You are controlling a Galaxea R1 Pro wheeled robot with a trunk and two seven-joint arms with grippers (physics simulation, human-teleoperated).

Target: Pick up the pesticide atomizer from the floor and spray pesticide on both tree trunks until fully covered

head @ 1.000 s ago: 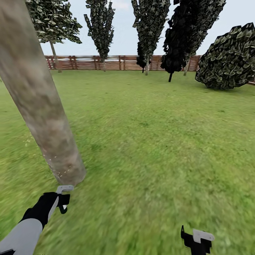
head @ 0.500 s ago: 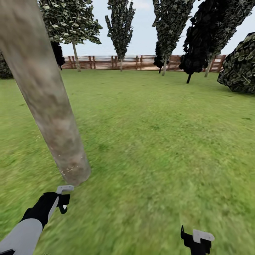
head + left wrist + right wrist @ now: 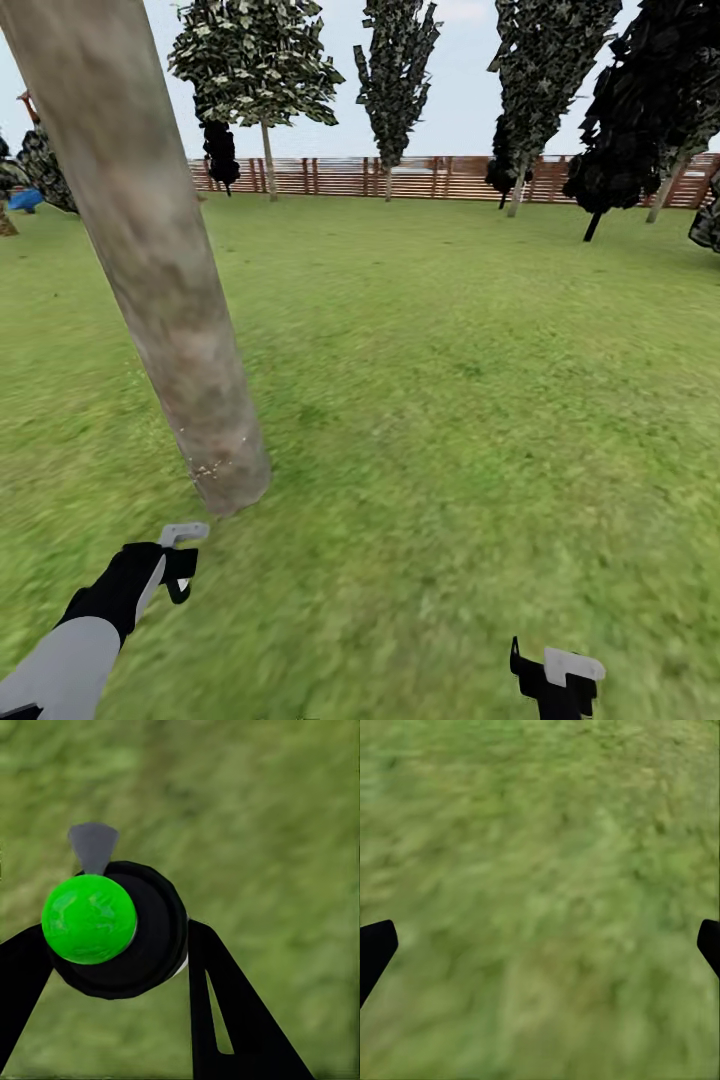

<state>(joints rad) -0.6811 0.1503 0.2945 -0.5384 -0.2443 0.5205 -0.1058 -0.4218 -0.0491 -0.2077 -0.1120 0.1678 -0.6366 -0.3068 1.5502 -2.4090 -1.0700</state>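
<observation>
The thick mottled tree trunk [image 3: 150, 260] rises from the lawn [image 3: 450, 400] just ahead of the left claw [image 3: 178, 562], and fine white specks of pesticide [image 3: 205, 468] dot only the foot of it, so I'd judge the spraying of this tree is under way and far from done. In the left wrist view the left claw is clenched on the pesticide atomizer [image 3: 112, 926], a black round body with a bright green cap and a grey nozzle, its fingers [image 3: 225, 1020] pressed to either side. The right claw [image 3: 558, 680] hangs low, well to the far side of the trunk, and the right wrist view shows its tips spread wide over bare grass, grasping nothing. Beyond the trunk stand thin-trunked trees and a brown slatted fence [image 3: 420, 177]. The next move, I think, calls for raising the nozzle toward the trunk's bare upper bark and working round it, since most of the surface facing us looks unspeckled.
</observation>
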